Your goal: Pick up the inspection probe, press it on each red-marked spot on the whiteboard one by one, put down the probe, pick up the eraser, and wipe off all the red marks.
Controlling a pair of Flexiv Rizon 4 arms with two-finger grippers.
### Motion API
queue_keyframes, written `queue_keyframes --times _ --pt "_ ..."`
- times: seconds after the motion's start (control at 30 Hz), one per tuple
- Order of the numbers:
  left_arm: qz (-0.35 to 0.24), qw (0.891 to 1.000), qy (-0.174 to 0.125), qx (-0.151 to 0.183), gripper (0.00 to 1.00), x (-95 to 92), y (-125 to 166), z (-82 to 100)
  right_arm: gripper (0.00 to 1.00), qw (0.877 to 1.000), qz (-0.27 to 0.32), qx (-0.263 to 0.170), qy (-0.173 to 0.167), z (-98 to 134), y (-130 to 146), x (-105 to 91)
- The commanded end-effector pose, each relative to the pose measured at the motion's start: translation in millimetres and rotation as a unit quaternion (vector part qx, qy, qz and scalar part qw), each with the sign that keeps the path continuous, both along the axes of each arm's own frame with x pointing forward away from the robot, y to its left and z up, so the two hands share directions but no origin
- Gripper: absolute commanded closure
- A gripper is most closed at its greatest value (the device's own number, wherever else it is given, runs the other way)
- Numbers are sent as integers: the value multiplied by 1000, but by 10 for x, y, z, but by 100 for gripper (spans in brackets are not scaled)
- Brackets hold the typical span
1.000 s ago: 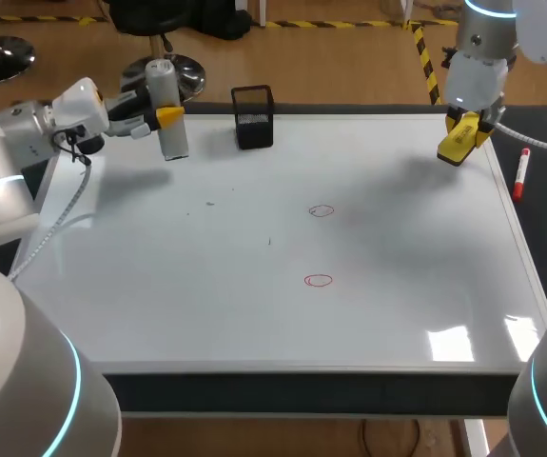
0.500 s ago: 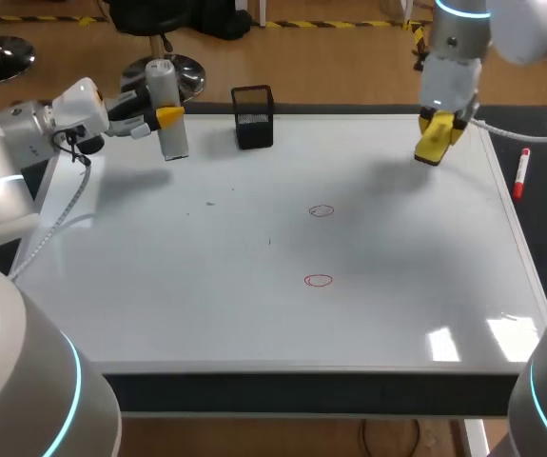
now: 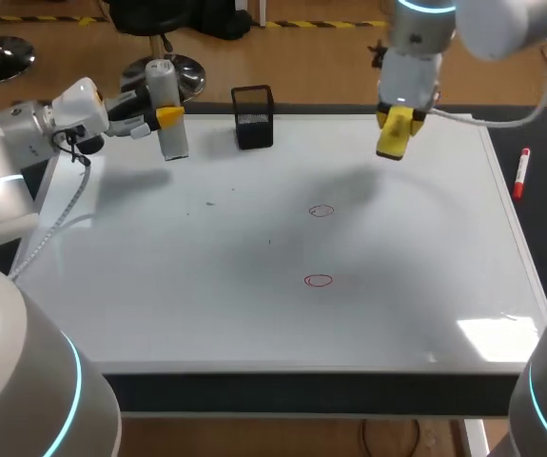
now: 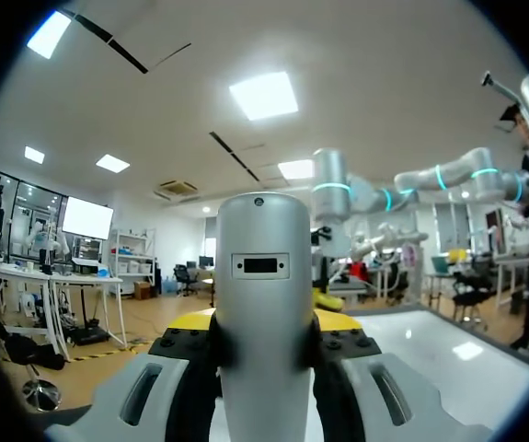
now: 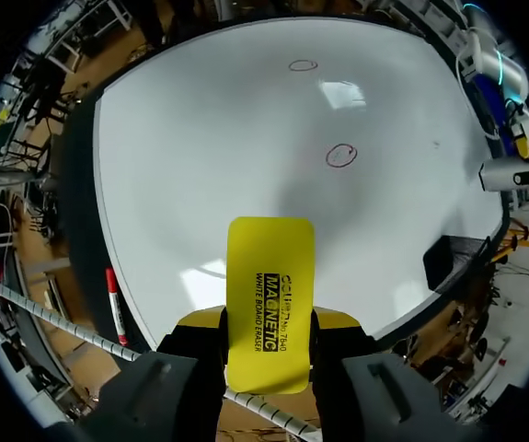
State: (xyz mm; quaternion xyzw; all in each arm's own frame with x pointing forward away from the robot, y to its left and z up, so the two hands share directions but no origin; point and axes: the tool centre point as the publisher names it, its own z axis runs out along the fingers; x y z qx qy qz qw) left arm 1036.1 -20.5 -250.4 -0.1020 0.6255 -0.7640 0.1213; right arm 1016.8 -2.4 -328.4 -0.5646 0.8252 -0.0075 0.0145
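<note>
The wiping step appears to be in hand: the right gripper (image 5: 270,324) pinches the yellow eraser (image 5: 270,304) between its fingers and holds it in the air over the far part of the board (image 3: 206,286), flat face pointing out along the fingers. Both red marks are untouched. One mark (image 5: 341,155) lies on the board ahead of the eraser, and the second mark (image 5: 303,65) is farther ahead along much the same line. The next move, as I judge it, calls for lowering the eraser until its face lies flat on the board, then sweeping it over the closer mark and on to the farther one. The left gripper (image 3: 164,116) is clamped on the silver probe (image 3: 173,138), upright and off to the far side of the board from the eraser, so the probe has not been put down. A black mesh holder (image 3: 253,117) stands between the two grippers at the board's far edge, aside from the wiping line. A red marker (image 3: 519,174) lies off the board beside the right arm. Nothing visible stands between eraser and marks.
</note>
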Motion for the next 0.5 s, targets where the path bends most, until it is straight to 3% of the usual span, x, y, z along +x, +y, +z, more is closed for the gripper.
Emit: queue_keyframes --times 0.03,0.5 --pt "1 1000 -1 -1 100 -1 -5 0 100 1000 18 -7 -6 10 195 -127" --pt "1 1000 -1 -1 100 -1 -5 0 100 997 78 17 -8 -34 857 -455"
